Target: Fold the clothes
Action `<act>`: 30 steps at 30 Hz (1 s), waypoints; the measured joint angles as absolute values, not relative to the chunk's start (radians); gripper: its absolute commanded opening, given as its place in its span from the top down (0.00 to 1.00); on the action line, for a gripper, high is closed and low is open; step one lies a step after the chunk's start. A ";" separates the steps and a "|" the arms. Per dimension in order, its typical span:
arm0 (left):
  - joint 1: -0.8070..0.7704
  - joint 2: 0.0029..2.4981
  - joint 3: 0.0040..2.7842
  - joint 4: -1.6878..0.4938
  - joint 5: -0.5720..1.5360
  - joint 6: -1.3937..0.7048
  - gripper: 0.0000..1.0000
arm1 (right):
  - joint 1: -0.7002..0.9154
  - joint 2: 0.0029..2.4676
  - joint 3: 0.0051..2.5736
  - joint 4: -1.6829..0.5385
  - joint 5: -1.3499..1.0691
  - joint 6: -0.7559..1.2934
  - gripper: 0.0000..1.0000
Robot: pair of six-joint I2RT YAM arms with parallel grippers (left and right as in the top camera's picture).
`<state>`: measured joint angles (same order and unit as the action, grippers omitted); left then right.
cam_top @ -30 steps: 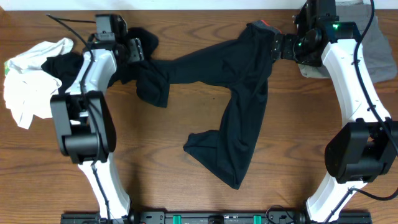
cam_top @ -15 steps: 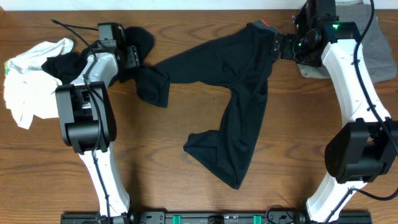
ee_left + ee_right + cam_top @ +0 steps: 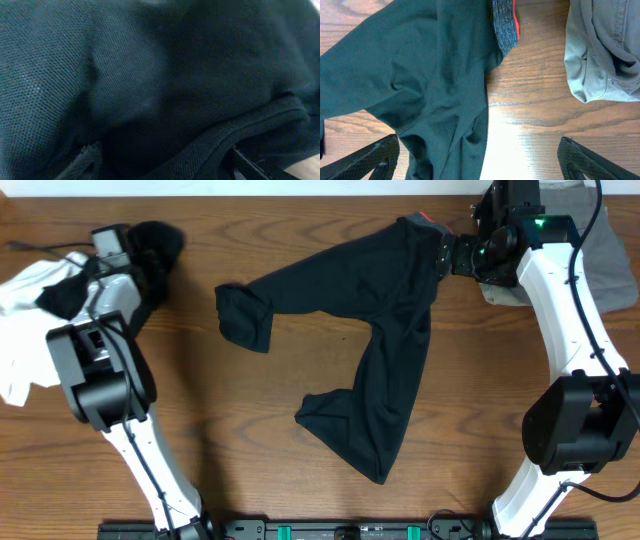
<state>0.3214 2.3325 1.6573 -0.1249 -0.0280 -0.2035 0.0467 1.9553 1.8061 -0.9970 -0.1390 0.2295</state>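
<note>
Left gripper has swung outward, the black garment pushed along by its part-open jaws.
Trousers now lie clear off to its right, ready for folding; right gripper is spread wide above the waistband.

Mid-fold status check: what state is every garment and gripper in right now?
black trousers, unfolded, sprawled across the table centre, legs bent.
black garment, bunched, pushed by left gripper.
white T-shirt, crumpled at the table's left edge.
grey shorts, heaped at the far right corner, untouched.
left gripper, part open on black garment.
right gripper, open, over the trousers' waistband.
</note>
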 measured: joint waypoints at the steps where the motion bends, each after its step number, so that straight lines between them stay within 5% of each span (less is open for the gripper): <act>1: 0.332 2.335 1.657 -0.112 -0.029 -0.216 0.24 | 0.047 1.955 1.806 -0.997 -0.139 0.230 0.01; 16: 0.323 2.310 1.648 -0.104 0.046 -0.249 0.05 | 0.047 1.955 1.806 -0.984 -0.150 0.229 0.01; 30: 0.302 1.862 1.640 -0.690 0.125 -0.245 0.02 | 0.047 1.955 1.805 -0.944 -0.168 0.223 0.01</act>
<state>0.3023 1.8618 1.6398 -0.6899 0.1253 -0.2447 0.0467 1.9553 1.8050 -0.9443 -0.1677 0.2226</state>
